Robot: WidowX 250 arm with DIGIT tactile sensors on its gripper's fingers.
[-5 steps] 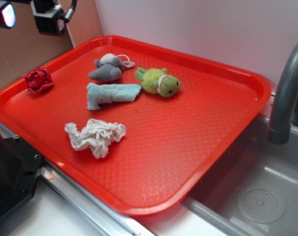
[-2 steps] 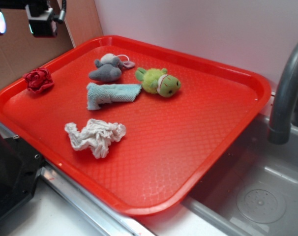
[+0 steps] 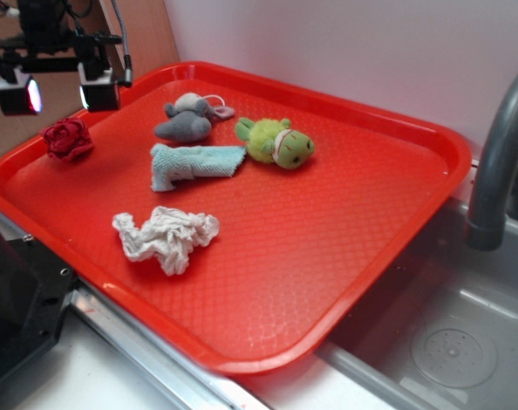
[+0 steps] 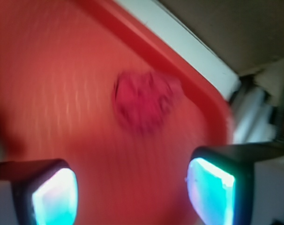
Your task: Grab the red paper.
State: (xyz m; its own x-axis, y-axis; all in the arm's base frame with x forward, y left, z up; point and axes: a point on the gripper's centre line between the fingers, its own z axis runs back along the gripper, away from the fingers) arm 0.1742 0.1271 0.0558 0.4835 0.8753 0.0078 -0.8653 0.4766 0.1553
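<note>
Gripper spread wide above red paper

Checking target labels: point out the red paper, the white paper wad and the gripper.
red paper (image 3: 67, 139), exterior view, middle of its folds.
white paper wad (image 3: 166, 238), exterior view, its centre.
gripper (image 3: 58, 91), exterior view, between its open fingertips.

Look at the red paper. It is a small, dark red ball, all crumpled up, and its folds make it look like a little rose. It lies on the red tray, close to the tray's left edge, well apart from the toys. In your wrist view the red paper is blurry. Nothing is touching it.
</note>
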